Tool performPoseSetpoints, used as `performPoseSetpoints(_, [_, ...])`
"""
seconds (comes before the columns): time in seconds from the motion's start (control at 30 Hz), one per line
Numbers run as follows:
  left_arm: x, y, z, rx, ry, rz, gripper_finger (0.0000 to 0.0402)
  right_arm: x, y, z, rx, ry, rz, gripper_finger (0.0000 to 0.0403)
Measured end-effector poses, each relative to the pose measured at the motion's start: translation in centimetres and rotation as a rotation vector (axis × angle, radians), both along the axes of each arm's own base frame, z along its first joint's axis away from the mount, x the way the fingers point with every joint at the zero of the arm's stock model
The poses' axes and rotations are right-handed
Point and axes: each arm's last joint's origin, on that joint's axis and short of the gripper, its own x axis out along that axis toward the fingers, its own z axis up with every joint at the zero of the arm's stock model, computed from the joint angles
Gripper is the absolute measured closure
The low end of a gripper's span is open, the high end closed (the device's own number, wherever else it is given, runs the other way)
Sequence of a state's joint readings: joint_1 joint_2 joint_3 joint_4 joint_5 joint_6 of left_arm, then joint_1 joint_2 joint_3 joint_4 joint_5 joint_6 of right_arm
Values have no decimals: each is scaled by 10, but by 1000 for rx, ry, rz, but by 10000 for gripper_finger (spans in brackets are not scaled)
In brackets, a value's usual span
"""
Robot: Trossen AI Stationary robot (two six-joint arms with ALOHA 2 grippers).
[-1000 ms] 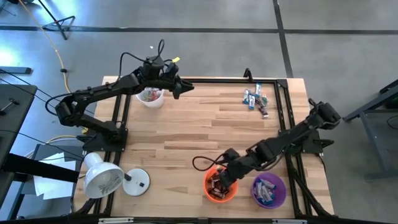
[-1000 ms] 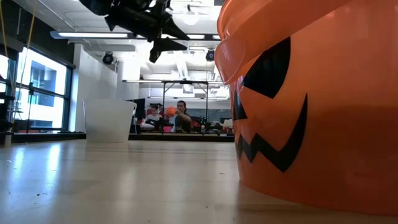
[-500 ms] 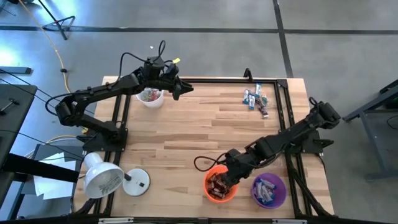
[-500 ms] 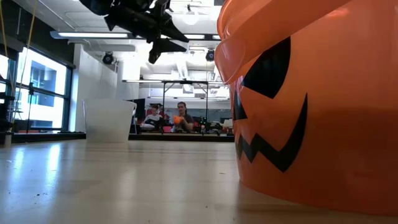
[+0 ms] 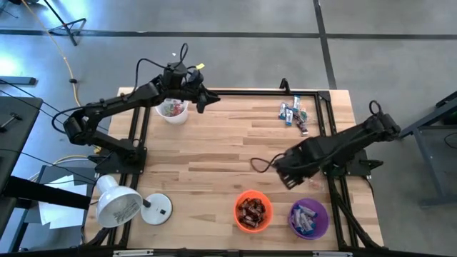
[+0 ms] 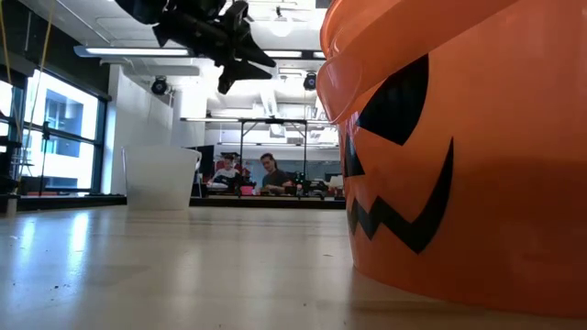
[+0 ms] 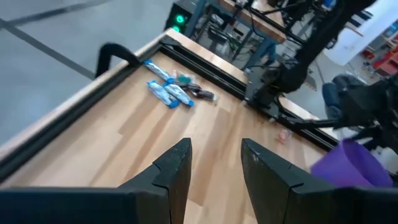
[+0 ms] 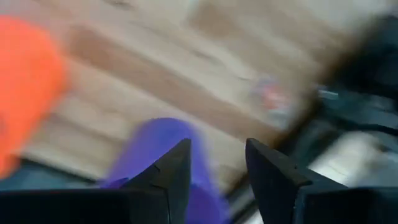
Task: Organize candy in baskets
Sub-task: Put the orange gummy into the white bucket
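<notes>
R hand (image 8: 214, 180) empty, low view hides purple basket (image 5: 308, 218)

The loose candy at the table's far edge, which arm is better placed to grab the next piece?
Probably the right. Its gripper is open, empty and clear of the orange basket. The candy lies on its side; the left gripper hovers by the white basket, farther off.

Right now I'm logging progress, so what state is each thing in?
Orange basket: upright, holding brown candy.
Purple basket: upright, holding blue-and-white candy.
White basket: upright, holding mixed candy.
Loose candy: unsorted, at the table's far corner.
Left gripper: open, empty.
Right gripper: open, empty.
Lamp: upright.
</notes>
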State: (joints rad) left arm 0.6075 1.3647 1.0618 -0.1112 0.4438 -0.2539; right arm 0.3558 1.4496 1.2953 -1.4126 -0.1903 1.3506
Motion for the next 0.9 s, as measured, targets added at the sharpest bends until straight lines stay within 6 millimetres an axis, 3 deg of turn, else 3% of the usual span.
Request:
performPoseSetpoints(0.17, [-9,13,0,6,0,50,275,-8,-18,-3,-44,126,-8,261])
performPoseSetpoints(0.4, [-21,30,1,54,-4,102,275,-18,-37,-41,76,228,-58,261])
performPoseSetpoints(0.67, [-26,38,6,74,-50,124,275,-51,-44,-76,156,74,-246,260])
performPoseSetpoints(0.9, [-24,38,11,37,-114,110,275,-86,-50,-87,209,23,-203,260])
